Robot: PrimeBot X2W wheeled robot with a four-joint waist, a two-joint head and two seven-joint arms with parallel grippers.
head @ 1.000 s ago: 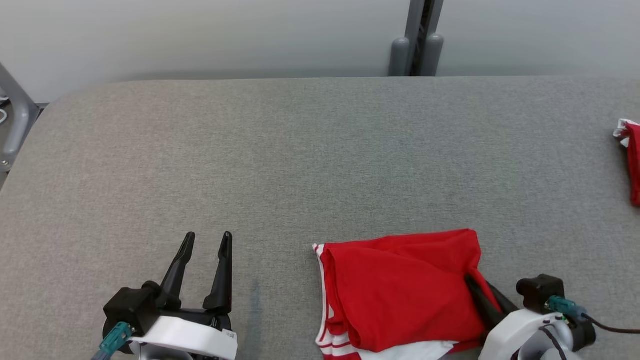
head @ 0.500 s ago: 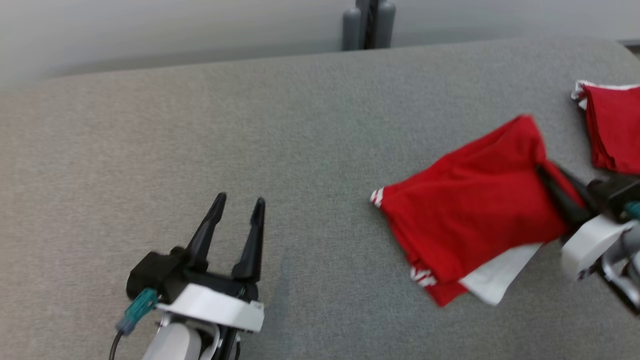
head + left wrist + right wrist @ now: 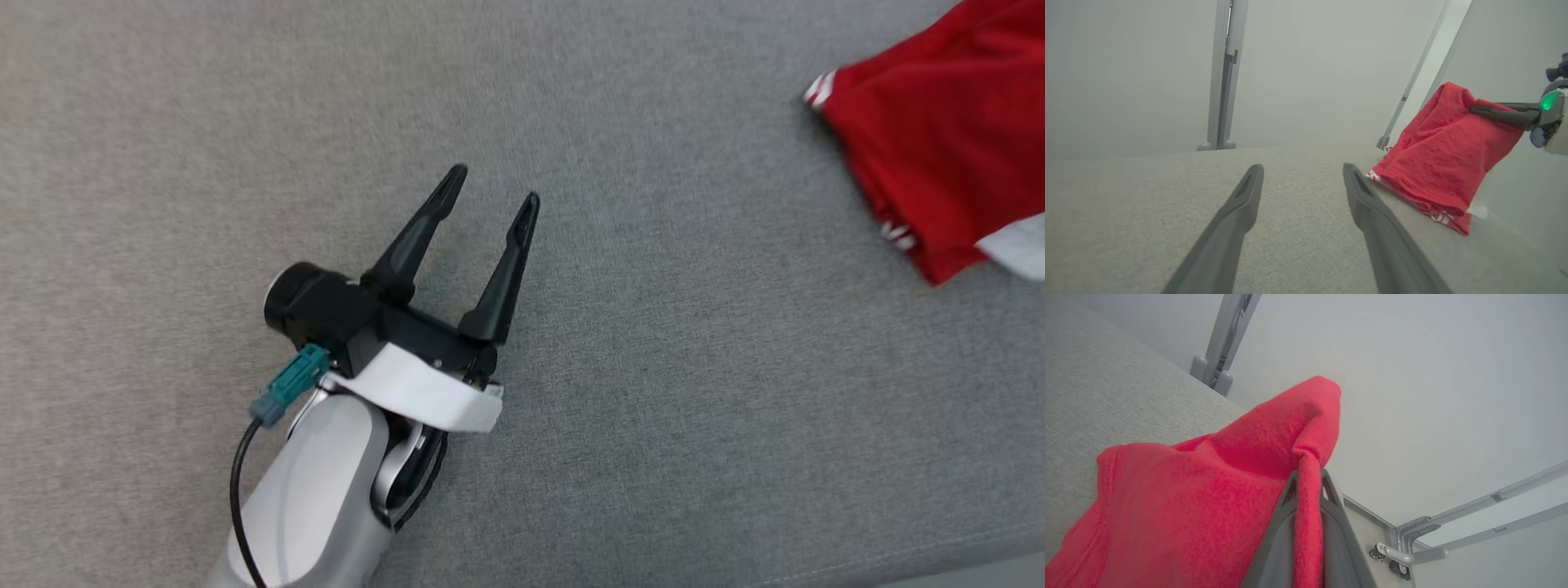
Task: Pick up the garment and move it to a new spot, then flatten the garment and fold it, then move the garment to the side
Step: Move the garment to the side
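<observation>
The folded red garment [image 3: 939, 147] with white trim sits at the head view's upper right, partly cut by the edge. In the left wrist view the garment [image 3: 1445, 155] hangs tilted, its lower edge touching the grey table [image 3: 1147, 196], its top held by my right gripper [image 3: 1478, 110]. In the right wrist view my right gripper [image 3: 1306, 473] is shut on a pinched fold of the red garment [image 3: 1188, 498]. My left gripper [image 3: 492, 185] stands open over bare table, well left of the garment, nothing between its fingers [image 3: 1241, 208].
The grey fabric table [image 3: 653, 408] stretches around my left arm; its front edge runs along the lower right of the head view. A grey post [image 3: 1222, 81] stands behind the table. Metal frame rails [image 3: 1453, 535] lie beyond the table's right end.
The head camera has swung down and right, so the whole scene shifted. My right gripper has carried the garment up and to the right, off its flat spot. My left gripper stays open.
</observation>
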